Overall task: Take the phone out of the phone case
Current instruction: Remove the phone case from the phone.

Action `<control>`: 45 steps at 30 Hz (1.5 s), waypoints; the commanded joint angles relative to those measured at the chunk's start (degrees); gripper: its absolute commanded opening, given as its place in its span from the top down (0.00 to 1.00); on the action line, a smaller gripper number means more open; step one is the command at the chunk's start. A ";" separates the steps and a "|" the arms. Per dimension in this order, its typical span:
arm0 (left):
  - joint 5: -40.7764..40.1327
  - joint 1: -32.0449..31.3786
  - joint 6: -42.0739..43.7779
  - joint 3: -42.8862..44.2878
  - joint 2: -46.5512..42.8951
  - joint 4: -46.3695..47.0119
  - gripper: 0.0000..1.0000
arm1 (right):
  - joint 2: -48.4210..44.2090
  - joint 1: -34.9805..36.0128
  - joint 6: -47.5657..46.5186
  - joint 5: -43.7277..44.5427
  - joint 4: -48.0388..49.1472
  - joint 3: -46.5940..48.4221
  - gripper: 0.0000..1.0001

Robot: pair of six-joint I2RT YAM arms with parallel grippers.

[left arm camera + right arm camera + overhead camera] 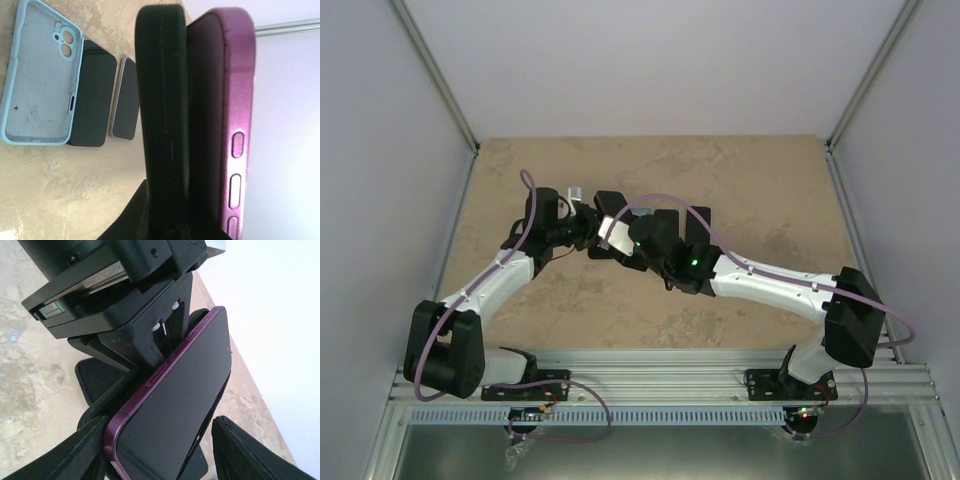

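Phone point(175, 410): purple with a dark screen, raised off the table point(60, 190), lying between the right gripper's point(155, 440) fingers.
Phone case point(160, 100): black, seen edge-on beside the phone's back; the top end has parted from the phone and the lower end is close against it.
Left gripper point(150, 335): fingers closed on the phone case, beyond the phone.
Right gripper: fingers spread wide, one finger point(85, 450) at the phone's purple corner and the other point(250, 455) just beside its far edge; whether they grip, I cannot tell.
Beyond the left fingers, on the table: light blue case point(40, 80) lying open side up, black phone point(92, 95) touching it, silver phone point(125, 100) just beside.
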 commanded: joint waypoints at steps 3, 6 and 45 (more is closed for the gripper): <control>2.44 0.21 -1.29 0.10 -0.94 4.26 1.00 | -0.79 0.16 -3.50 5.37 7.68 -2.54 0.50; 3.00 0.21 -1.84 -0.06 -0.82 5.01 1.00 | -0.70 0.44 -5.43 6.97 9.79 -3.86 0.53; -0.65 1.87 2.52 -1.12 -1.05 2.17 1.00 | -10.05 -7.78 -3.16 -0.18 -0.97 4.31 0.99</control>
